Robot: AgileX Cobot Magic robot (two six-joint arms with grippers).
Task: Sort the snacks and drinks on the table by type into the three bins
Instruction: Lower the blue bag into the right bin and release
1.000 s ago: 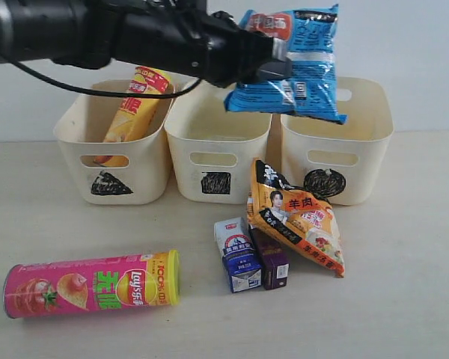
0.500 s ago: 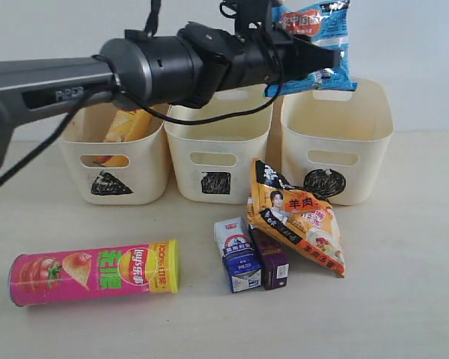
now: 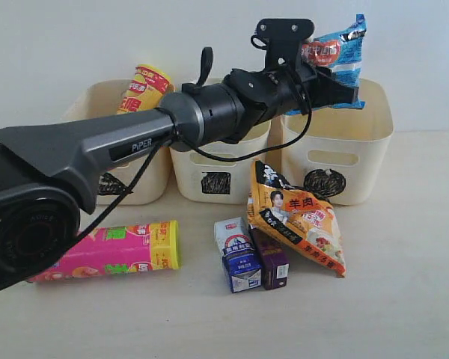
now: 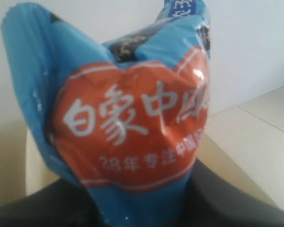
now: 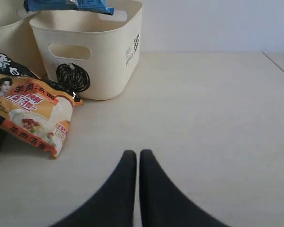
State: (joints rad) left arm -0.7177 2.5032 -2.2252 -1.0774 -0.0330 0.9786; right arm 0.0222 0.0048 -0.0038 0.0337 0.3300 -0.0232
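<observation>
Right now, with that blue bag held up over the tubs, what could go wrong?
The left gripper holds the blue bag high over the back of the circle-marked bin. Dropped from there, it might catch the rim or land behind. The arm also passes close by the yellow-red canister sticking out of the triangle-marked bin, so pulling back could knock it.

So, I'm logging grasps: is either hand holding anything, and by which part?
Left hand grips the blue bag near its lower end; right hand, shut, holds nothing.
</observation>
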